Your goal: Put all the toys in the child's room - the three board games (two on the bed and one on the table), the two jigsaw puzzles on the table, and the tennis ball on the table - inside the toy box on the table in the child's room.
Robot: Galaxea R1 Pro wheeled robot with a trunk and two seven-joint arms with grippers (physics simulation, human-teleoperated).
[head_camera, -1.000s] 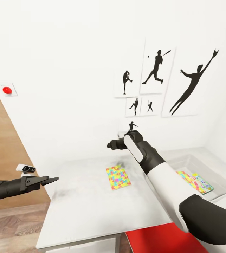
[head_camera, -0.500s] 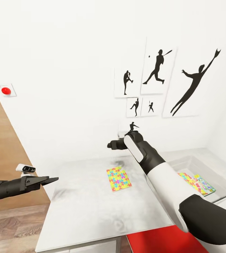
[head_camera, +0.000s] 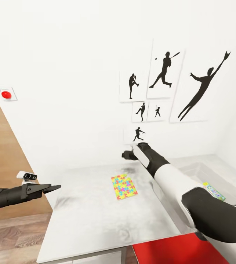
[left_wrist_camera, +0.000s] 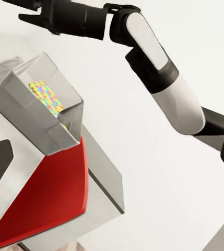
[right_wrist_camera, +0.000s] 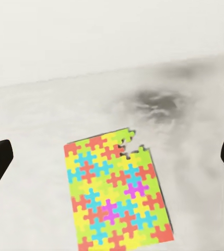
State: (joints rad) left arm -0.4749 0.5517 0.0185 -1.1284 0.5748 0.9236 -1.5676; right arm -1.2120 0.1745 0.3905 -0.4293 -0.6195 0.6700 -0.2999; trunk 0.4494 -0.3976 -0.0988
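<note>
Right wrist view: the right gripper (right_wrist_camera: 112,157) stands with its fingers wide apart and nothing between them, looking down on one jigsaw puzzle (right_wrist_camera: 117,191) lying flat on the tabletop (right_wrist_camera: 38,115). Head view places this gripper (head_camera: 127,154) above the tabletop, beyond the puzzle's far edge and not touching it.

Change noted: against the view of a second ago, the right forearm has swung toward the toy box (head_camera: 220,183) and risen at its elbow end, now covering much of the box's contents; the gripper has shifted slightly the same way. The puzzle has not moved.

Toy box: it sits on the tabletop, well apart from the loose puzzle. A printed game box (head_camera: 214,190) shows inside it; left wrist view shows a multicoloured puzzle slab (left_wrist_camera: 46,97) in the box.

Left gripper (head_camera: 53,188): held off the tabletop's edge, far from the puzzle; its fingers are apart.

Assessment: the arm appears to be repositioning for a pick of the remaining puzzle; descent and grasp are not yet made.
</note>
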